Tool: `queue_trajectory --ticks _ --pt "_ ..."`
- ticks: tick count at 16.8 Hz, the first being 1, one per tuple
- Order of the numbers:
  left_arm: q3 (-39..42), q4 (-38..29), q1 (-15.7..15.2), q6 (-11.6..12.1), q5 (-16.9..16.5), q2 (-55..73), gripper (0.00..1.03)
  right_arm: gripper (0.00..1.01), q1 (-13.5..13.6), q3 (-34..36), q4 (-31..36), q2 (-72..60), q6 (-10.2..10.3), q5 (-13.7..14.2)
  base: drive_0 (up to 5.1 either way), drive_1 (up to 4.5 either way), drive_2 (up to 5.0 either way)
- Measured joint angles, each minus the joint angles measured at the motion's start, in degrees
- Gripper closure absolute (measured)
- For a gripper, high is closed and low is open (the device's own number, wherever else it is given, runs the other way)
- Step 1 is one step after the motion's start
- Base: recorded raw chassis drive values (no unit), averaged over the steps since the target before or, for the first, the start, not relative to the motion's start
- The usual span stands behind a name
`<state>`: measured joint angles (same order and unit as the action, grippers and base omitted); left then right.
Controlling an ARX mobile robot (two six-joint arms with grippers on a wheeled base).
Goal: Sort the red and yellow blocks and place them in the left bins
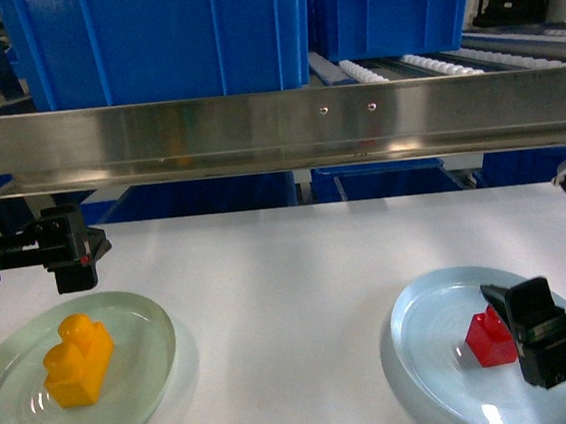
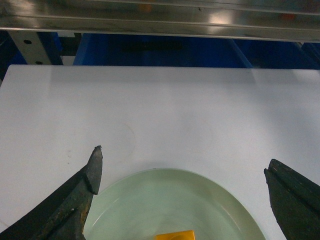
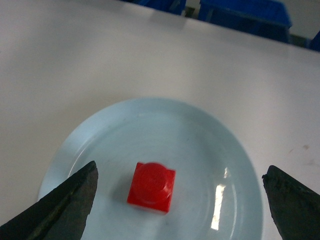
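Note:
The orange-yellow block with two studs lies on a pale green round plate at the front left; only its top edge shows in the left wrist view. My left gripper hovers open above that plate's far side, holding nothing. The red block sits on a pale blue plate at the front right. My right gripper stands open over it, with the block between the fingers, nearer the left one and untouched. A big blue bin stands behind, upper left.
A steel rail runs across above the white table's far edge. A second blue bin stands on rollers at the back right. More blue bins show beneath the rail.

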<state>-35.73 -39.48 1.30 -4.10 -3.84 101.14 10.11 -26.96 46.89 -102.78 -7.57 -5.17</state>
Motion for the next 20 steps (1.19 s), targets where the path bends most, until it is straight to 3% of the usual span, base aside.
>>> queue_trajectory --ticks 3,4,5,11,14,18,20 --pt "0.0 0.0 0.0 0.0 0.0 0.0 0.05 0.03 0.02 0.28 -1.05 -1.6 6.29 -2.38 0.0 0.0 0.0" --pt "0.0 0.0 0.0 0.0 0.0 0.0 0.05 0.03 0.02 -0.09 -2.4 -2.56 9.99 -2.95 0.0 0.0 0.0" --pt "0.0 -0.02 0.0 0.0 0.02 0.0 0.05 0.03 0.76 -2.51 -4.2 -5.62 19.52 -5.2 0.0 0.0 0.0" --pt "0.0 0.0 0.0 0.0 0.02 0.0 0.05 0.04 -0.02 -7.61 -0.35 -15.3 16.52 -2.25 0.0 0.0 0.0" --pt "0.0 0.0 0.0 -0.02 0.0 0.0 0.05 0.21 -0.5 -8.07 -1.09 -16.74 16.13 -1.9 0.0 0.0 0.0" --pt "0.0 -0.02 0.0 -0.02 0.04 0.0 0.05 0.28 -0.48 -8.07 -0.96 -16.76 16.09 -1.88 0.0 0.0 0.0" --pt "0.0 0.0 0.0 0.0 0.0 0.0 0.05 0.37 -0.37 -7.96 -0.46 -16.74 16.04 -2.21 0.0 0.0 0.0"
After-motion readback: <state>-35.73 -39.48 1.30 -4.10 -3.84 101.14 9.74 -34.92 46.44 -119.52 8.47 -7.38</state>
